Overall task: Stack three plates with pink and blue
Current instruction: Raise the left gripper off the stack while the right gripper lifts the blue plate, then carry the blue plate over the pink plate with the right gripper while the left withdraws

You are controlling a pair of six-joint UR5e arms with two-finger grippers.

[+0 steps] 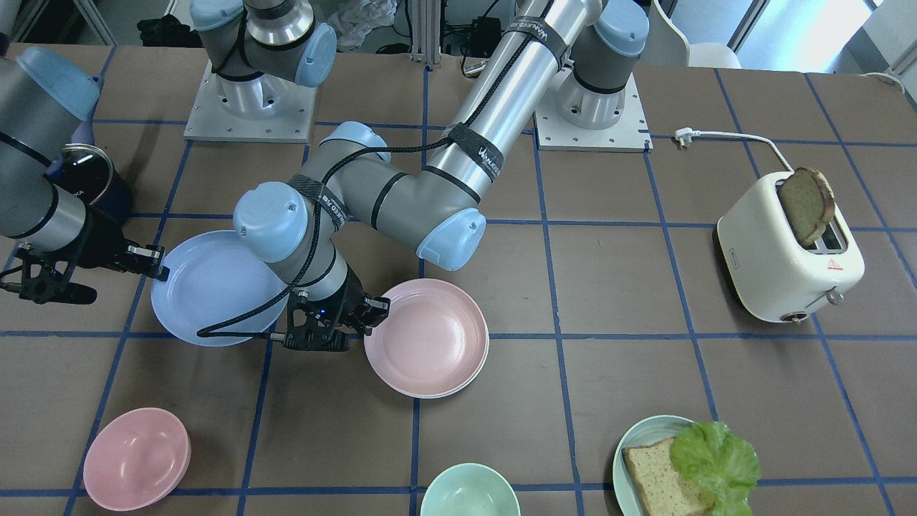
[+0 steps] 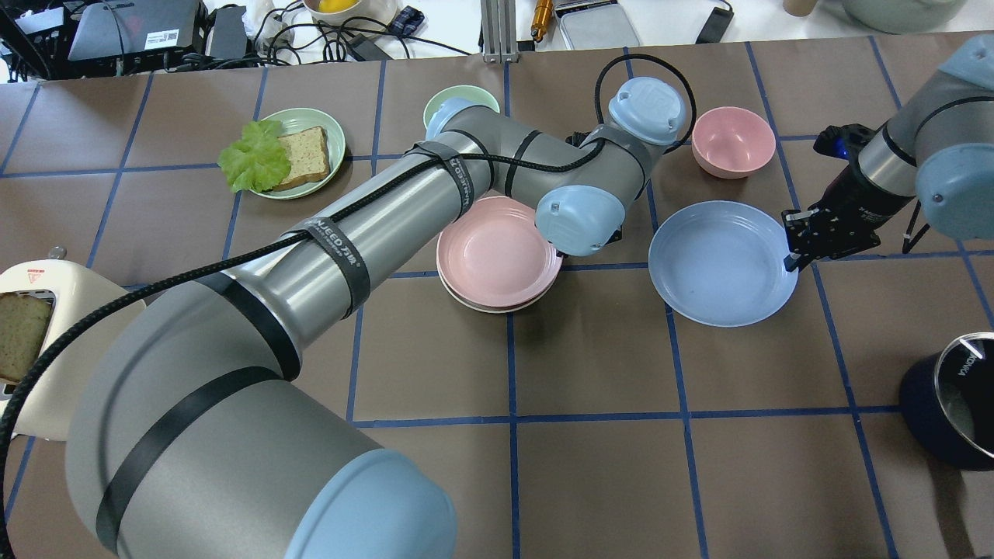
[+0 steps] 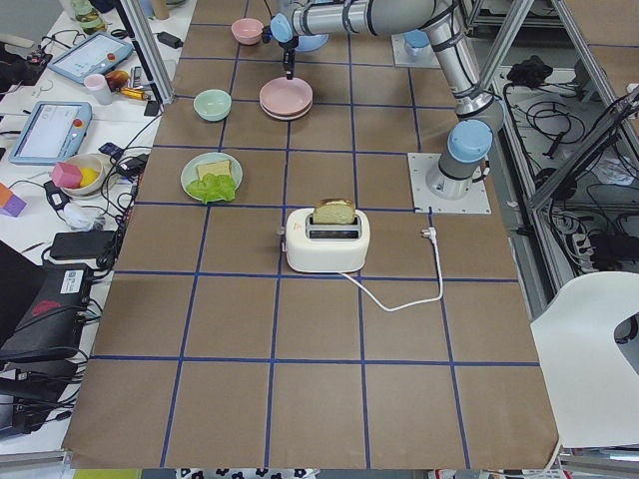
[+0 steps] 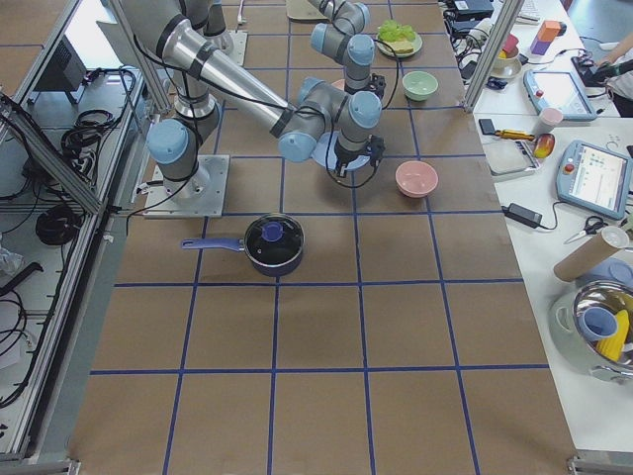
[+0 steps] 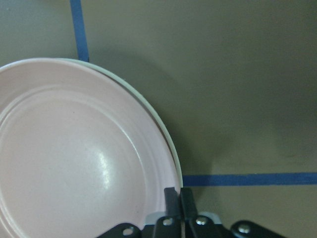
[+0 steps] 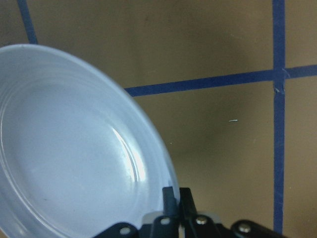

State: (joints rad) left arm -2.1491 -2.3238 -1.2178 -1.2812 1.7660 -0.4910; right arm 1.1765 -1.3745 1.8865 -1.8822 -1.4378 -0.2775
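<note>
The left gripper (image 5: 180, 197) has its fingers pinched together on the rim of the pink plate (image 1: 430, 344), one inside the edge and one outside. That plate sits nested on the cream plate (image 2: 497, 310), whose pale edge peeks out beneath it. Over to the side, the right gripper (image 6: 178, 197) is clamped on the rim of the blue plate (image 2: 718, 264). There is a shadow on the brown table (image 2: 590, 466) under the gripped edge. The blue plate is near the stack but not touching it.
</note>
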